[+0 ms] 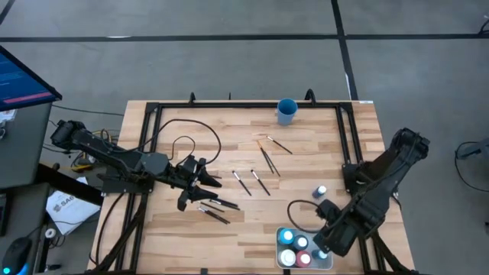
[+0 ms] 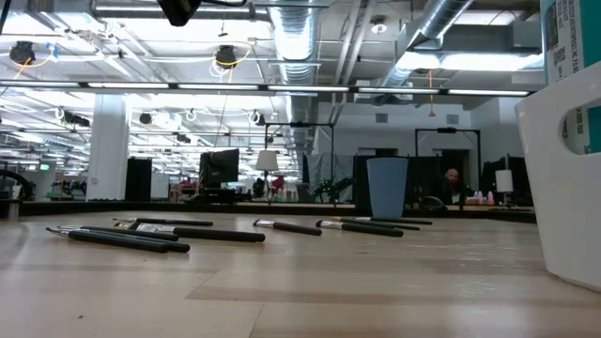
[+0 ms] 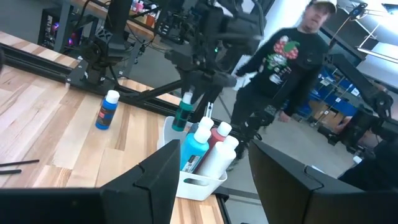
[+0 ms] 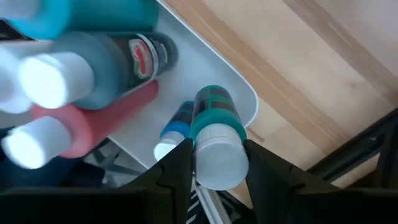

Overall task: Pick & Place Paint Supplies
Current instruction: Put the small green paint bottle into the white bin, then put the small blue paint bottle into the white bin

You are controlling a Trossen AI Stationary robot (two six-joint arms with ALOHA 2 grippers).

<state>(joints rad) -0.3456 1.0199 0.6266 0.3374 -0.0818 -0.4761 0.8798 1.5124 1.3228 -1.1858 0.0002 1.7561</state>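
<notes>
The right claw (image 4: 214, 165) is gripping a green bottle (image 4: 216, 134) over the tray (image 4: 239, 87), likely stowing it; the left claw (image 1: 200, 183) is hanging apart.

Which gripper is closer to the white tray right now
Right. The right gripper hangs directly over the tray, holding a teal bottle. The left gripper is far across the table, above the brushes.

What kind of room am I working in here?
Likely an open-plan robotics lab or workshop: exposed ceiling ducts, rows of monitors on benches beyond the table, and a person standing by.
</notes>
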